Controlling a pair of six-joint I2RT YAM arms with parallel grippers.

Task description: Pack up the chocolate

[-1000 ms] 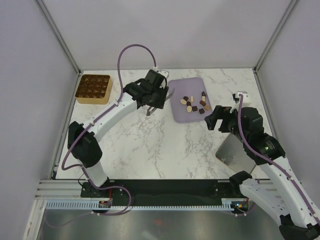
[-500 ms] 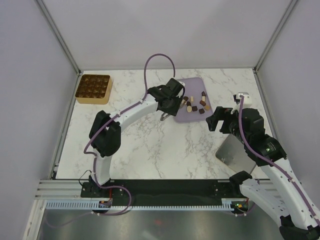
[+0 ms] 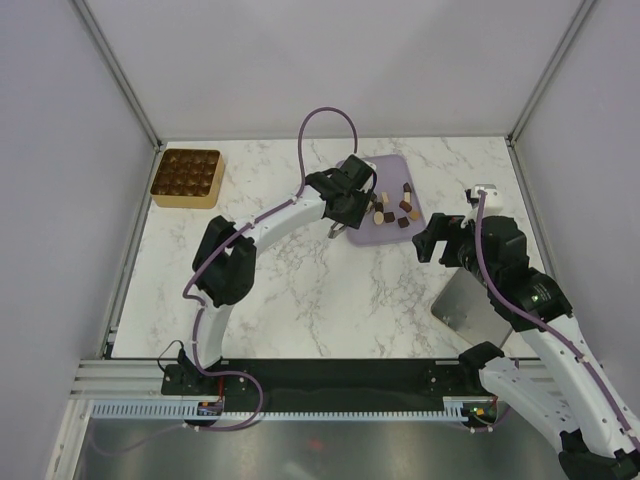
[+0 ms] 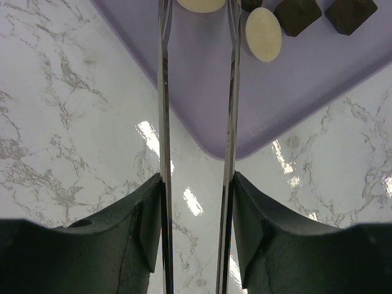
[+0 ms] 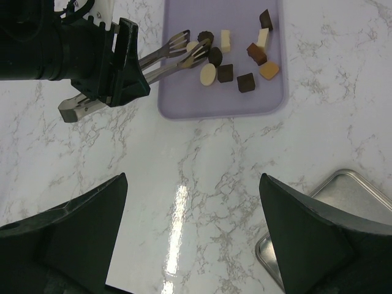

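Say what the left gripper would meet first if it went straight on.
The left gripper, through its tongs, would probably meet the cream chocolate between their tips on the purple tray; depth is unclear.

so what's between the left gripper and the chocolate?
Metal tongs clamped in the left gripper; their tips straddle a cream-white piece on the lilac tray. Clearest in the left wrist view.

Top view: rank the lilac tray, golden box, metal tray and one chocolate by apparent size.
1. lilac tray
2. golden box
3. chocolate, far smallest
Unranked: metal tray, largely hidden under the right arm.
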